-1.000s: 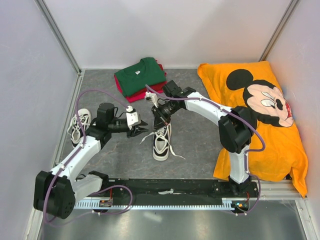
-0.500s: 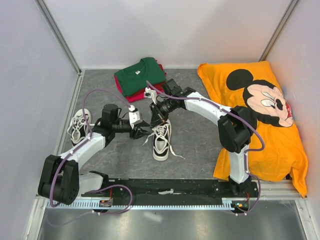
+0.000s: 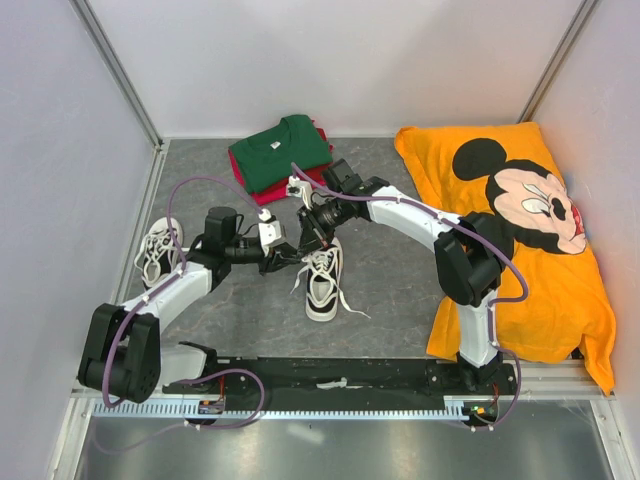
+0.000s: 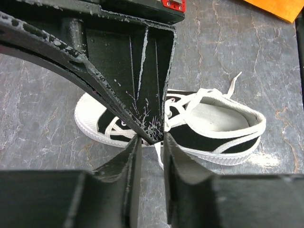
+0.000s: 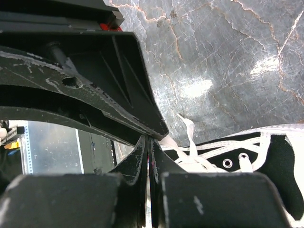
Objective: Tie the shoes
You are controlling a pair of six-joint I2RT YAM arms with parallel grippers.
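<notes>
One black canvas shoe (image 3: 322, 285) lies mid-table with its toe toward me and loose laces trailing. The other shoe (image 3: 155, 250) lies by the left wall. My left gripper (image 3: 290, 256) is at the middle shoe's left side. In the left wrist view the left gripper (image 4: 151, 140) is narrowly open, with a lace strand (image 4: 158, 153) showing in the gap just before the shoe (image 4: 213, 128). My right gripper (image 3: 312, 233) is over the shoe's far end. In the right wrist view the right gripper (image 5: 148, 140) is pinched on a white lace (image 5: 190, 130) that runs to the shoe (image 5: 266, 161).
Folded green and red shirts (image 3: 280, 150) lie at the back. An orange Mickey Mouse shirt (image 3: 520, 220) covers the right side. Grey walls stand on the left, back and right. The black base rail (image 3: 340, 375) runs along the near edge.
My left gripper has moved down a little at the middle shoe's laces. My right gripper has shifted slightly left and away over the shoe's far end.
</notes>
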